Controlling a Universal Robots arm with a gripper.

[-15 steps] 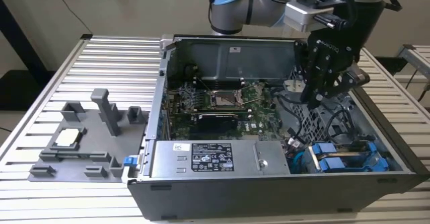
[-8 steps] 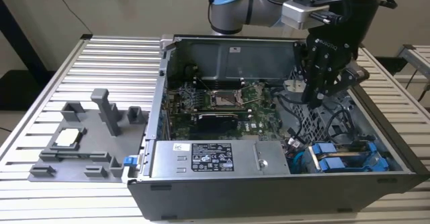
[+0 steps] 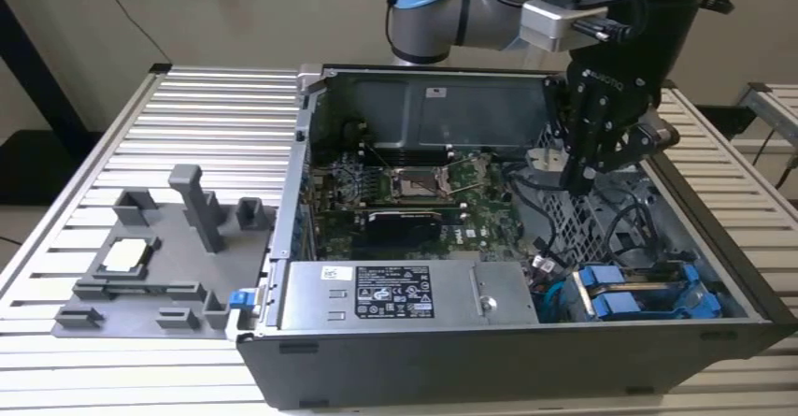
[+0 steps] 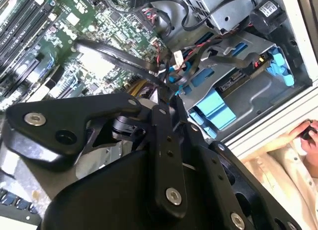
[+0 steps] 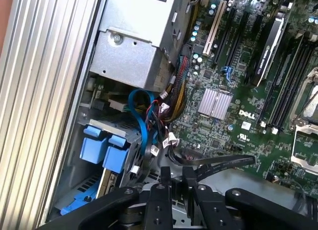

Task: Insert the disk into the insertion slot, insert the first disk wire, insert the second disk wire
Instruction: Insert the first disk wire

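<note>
exterior view: the disk [image 3: 618, 302] sits mostly hidden in the insertion slot [image 3: 661, 290].

An open computer case [image 3: 499, 365] lies on the slatted bench [image 3: 187, 107]. Inside it, a green motherboard [image 3: 412, 196] sits beyond a silver power supply [image 3: 387, 294]. At the exterior view's left, beside the case, a grey fixture [image 3: 187, 285] carries a white block [image 3: 129, 254].

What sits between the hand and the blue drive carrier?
Not bare. In the first wrist view, a looped blue cable and a bundle of black wires with white plugs lie between the hand and the blue drive carrier.
</note>
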